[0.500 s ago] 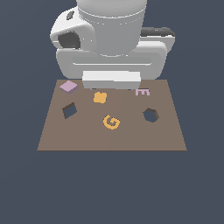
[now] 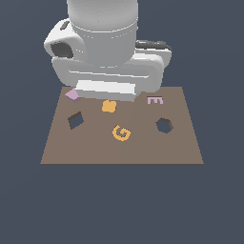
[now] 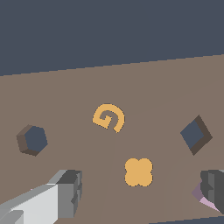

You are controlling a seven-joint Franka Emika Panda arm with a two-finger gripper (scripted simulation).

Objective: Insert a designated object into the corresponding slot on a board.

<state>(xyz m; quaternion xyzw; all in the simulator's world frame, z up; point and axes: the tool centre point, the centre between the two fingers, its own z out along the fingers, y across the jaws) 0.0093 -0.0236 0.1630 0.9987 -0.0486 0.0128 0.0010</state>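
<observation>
The designated object, a small pale pink square block (image 2: 72,95), lies at the board's back corner on the exterior view's left, partly covered by my arm. In the wrist view only a corner of the block (image 3: 200,197) peeks out from behind one dark fingertip (image 3: 214,186). The slot (image 2: 75,120) is a dark diamond-turned square hole just in front of the block; the wrist view also shows the slot (image 3: 196,134). My gripper (image 3: 141,186) is open above the board, holding nothing. An orange clover piece sits between its fingers in the wrist view.
On the brown board (image 2: 143,152) lie an orange clover piece (image 2: 109,106), an orange letter G (image 2: 121,133) and a pink letter E (image 2: 155,100). A dark hexagonal hole (image 2: 164,126) is on the exterior view's right. My arm's bulky body (image 2: 107,52) hides the board's back edge.
My arm has shifted toward the exterior view's left and slightly lower, now covering more of the pink block. The pieces on the board have not moved.
</observation>
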